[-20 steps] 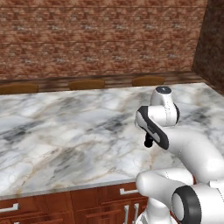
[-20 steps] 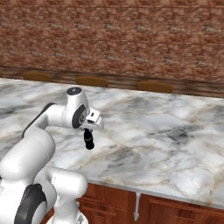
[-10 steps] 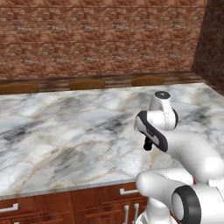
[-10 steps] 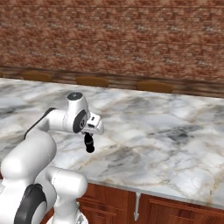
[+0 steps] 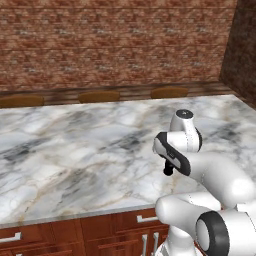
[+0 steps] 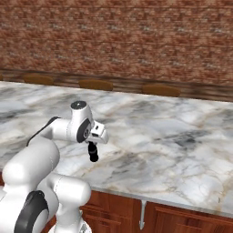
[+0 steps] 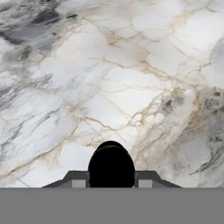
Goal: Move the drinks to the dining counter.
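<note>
The wide white-grey veined marble tabletop point(image 5: 75, 150) sits over reddish wood drawers point(image 5: 75, 235) (silver handles). Round wooden stools point(image 5: 99, 96) line its far edge.

The arm rises from the lower right, its tool point(image 5: 169, 170) pointing down over the near right part of the marble surface point(image 5: 75, 150). A small black bottle point(image 5: 168, 170) hangs upright in the tool, clamped, just above the slab. Three wooden stools point(image 5: 99, 96) line the far edge below a brick wall point(image 5: 115, 45). Reddish drawers point(image 5: 75, 235) sit under the near edge.
</note>
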### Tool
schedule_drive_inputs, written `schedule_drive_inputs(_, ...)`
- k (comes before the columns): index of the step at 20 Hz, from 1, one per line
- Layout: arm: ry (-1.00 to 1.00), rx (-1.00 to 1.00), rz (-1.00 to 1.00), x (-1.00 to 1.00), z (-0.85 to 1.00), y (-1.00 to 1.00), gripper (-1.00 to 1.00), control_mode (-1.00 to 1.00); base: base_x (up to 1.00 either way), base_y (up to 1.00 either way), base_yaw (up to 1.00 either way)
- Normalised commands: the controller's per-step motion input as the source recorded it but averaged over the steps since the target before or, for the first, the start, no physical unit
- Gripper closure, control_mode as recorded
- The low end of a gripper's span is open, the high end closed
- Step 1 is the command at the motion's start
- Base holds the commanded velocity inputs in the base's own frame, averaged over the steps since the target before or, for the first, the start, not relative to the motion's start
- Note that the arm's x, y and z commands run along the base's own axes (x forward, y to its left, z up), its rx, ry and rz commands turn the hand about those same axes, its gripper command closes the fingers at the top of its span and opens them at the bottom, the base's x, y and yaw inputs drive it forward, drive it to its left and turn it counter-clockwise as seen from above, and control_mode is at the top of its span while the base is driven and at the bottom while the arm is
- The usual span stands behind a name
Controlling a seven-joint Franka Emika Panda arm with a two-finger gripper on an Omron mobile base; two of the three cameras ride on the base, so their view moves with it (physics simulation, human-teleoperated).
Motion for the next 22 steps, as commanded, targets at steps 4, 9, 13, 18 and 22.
schedule_drive_inputs(4, 0.00, 0.00, 0.00, 0.02, -0.21, 0.00, 1.00, -1.00, 0.00, 0.00, 0.00)
schedule_drive_inputs(9, 0.00, 0.00, 0.00, 0.03, -0.19, 0.00, 1.00, -1.00, 0.00, 0.00, 0.00)
schedule_drive_inputs(13, 0.00, 0.00, 0.00, 0.01, -0.22, 0.00, 1.00, -1.00, 0.00, 0.00, 0.00)
schedule_drive_inputs(18, 0.00, 0.00, 0.00, -0.01, -0.05, 0.00, -1.00, -1.00, 0.00, 0.00, 0.00)
schedule_drive_inputs(22, -0.02, 0.00, 0.00, -0.08, 0.01, 0.00, -1.00, -1.00, 0.00, 0.00, 0.00)
